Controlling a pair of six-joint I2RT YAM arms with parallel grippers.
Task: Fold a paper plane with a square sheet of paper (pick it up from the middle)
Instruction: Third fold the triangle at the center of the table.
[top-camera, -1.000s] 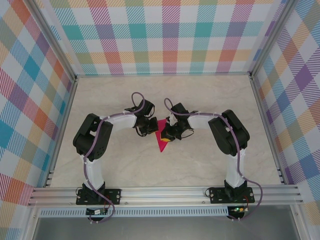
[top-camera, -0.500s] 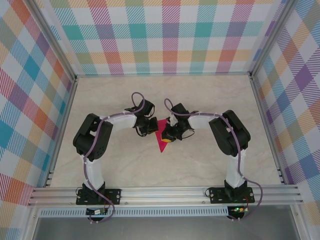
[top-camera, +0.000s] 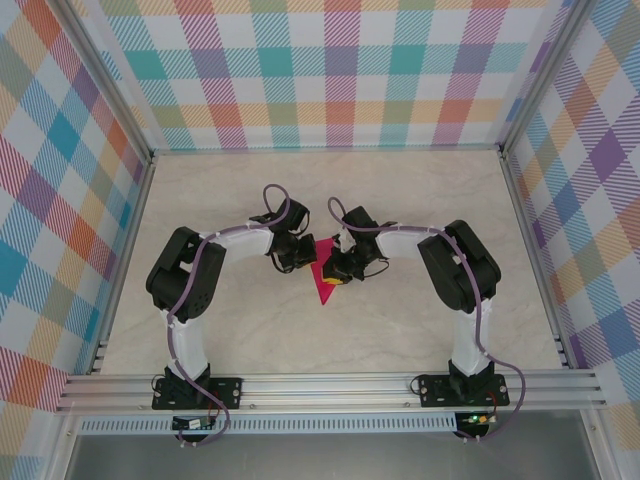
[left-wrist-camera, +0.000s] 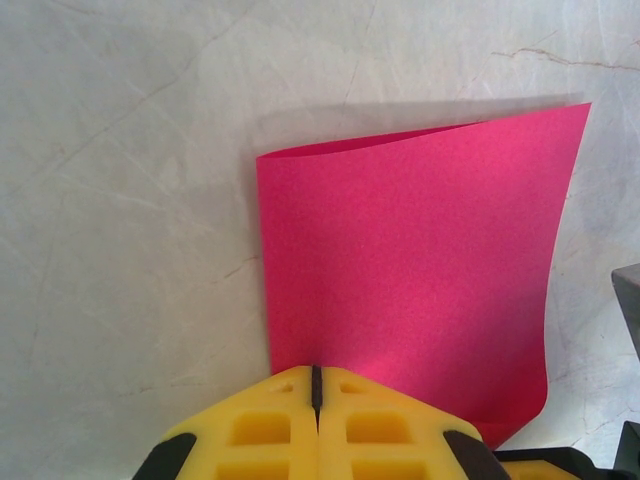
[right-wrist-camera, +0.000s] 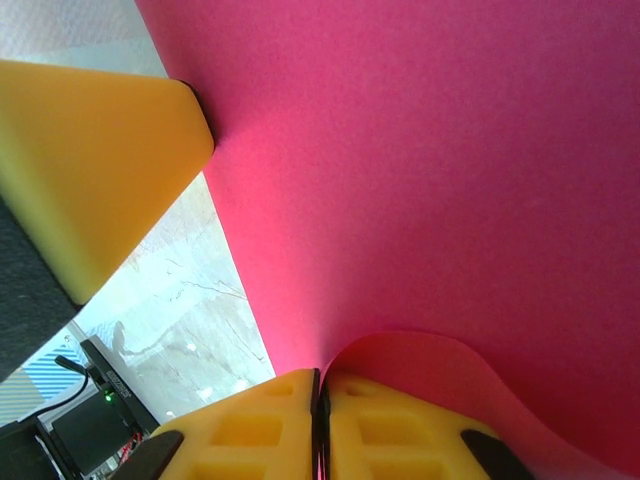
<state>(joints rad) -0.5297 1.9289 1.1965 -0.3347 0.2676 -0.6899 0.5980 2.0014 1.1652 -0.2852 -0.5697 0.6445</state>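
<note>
The square sheet of paper (top-camera: 324, 286) is magenta and lies doubled over on the marble table between the two grippers. In the left wrist view the sheet (left-wrist-camera: 410, 270) faces me, its top layer bowed up at the far edge. My left gripper (left-wrist-camera: 315, 372) is shut, with its tips set on the sheet's near edge; it shows from above (top-camera: 303, 257). My right gripper (right-wrist-camera: 320, 378) is shut on a curled flap of the paper (right-wrist-camera: 430, 170), which runs into the slit between its fingers. Seen from above, that gripper (top-camera: 335, 277) sits over the sheet. A yellow left finger (right-wrist-camera: 90, 170) touches the paper's edge.
The pale marble table (top-camera: 400, 200) is ringed by plaid walls with aluminium posts. A metal rail (top-camera: 330, 385) crosses the near edge by the arm bases. Both elbows bend outward, left (top-camera: 185, 275) and right (top-camera: 460, 265).
</note>
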